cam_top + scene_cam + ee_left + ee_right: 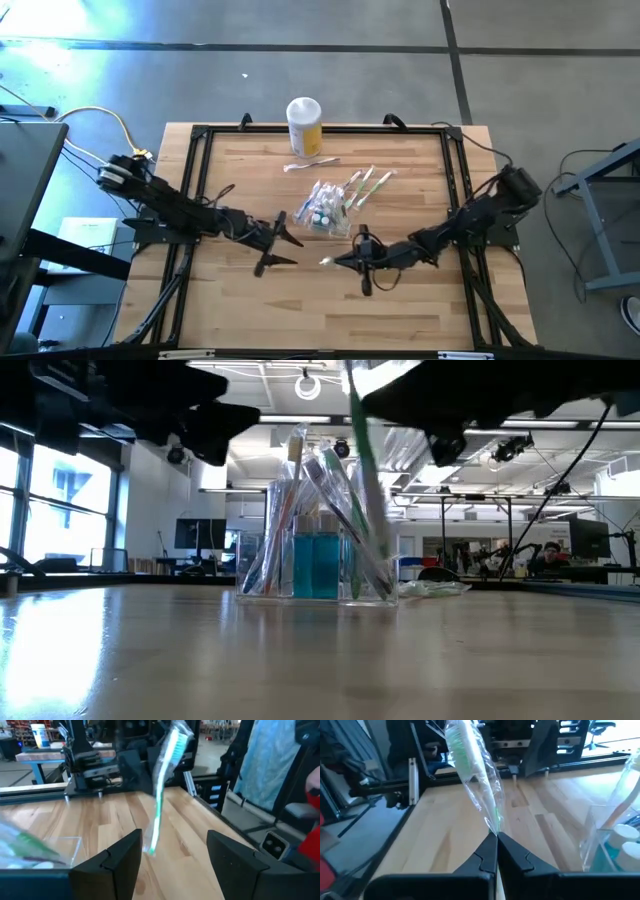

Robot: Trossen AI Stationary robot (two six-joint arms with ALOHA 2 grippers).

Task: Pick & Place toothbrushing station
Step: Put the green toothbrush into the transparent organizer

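Observation:
The toothbrushing station is a clear container standing on its base mid-table, with toothbrushes and blue bottles in it. It shows at the edge of both wrist views. Just nearer than it, my right gripper is shut on a green toothbrush in clear wrap. My left gripper faces it from the table's left, open, a short way from the toothbrush and touching nothing. My right gripper pinches the wrapped toothbrush partway along its handle between its two fingertips. The fingers come about level from the table's right. The toothbrush slants up through them, head uppermost, clear of the table.
A yellow jar with a white lid stands at the far edge. Loose toothbrushes lie right of the station, and one more lies before the jar. A black frame rims the table. There is bare wood along the near edge.

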